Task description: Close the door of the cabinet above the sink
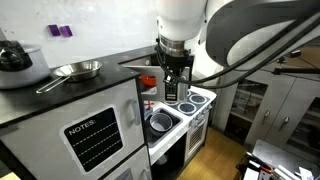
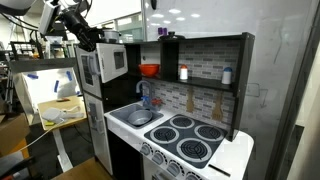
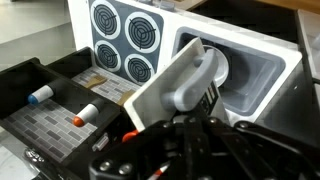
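Note:
The toy kitchen's white cabinet door (image 3: 160, 90) with a grey handle (image 3: 195, 72) stands ajar and tilted, right in front of my gripper (image 3: 185, 120) in the wrist view. The dark fingers look drawn together just below the handle and against the door's edge. The sink basin (image 3: 250, 75) lies right behind the door. In the first exterior view the gripper (image 1: 173, 95) (image 2: 96, 40) hangs over the sink (image 1: 160, 122) (image 2: 140, 117) at the upper cabinet. A white-framed door panel (image 2: 88, 70) stands out from the cabinet front.
The stove with several burners (image 2: 190, 140) (image 1: 197, 99) is beside the sink. The black shelf (image 2: 205, 70) holds a red bowl (image 2: 148, 70) and small bottles. A pan (image 1: 78, 70) and a pot (image 1: 15, 58) sit on the fridge unit with the NOTES board (image 1: 95, 140).

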Tool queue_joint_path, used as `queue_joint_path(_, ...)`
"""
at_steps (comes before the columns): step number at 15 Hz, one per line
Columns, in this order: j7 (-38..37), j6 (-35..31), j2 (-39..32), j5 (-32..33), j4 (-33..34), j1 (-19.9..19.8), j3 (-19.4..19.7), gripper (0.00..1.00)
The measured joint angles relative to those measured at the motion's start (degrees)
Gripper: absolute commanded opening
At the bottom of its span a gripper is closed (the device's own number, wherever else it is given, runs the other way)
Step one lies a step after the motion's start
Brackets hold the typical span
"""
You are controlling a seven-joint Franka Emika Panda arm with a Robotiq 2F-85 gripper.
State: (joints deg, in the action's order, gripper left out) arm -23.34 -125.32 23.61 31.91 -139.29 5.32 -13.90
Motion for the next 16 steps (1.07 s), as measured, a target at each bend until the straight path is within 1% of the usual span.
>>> queue_joint_path(7, -6.62, -7.49, 1.72, 4.77, -3.24, -3.63, 0.09, 0.0)
queue_joint_path(16, -18.71, -13.37, 1.53, 12.2, -3.5, -6.62, -0.08, 0.0)
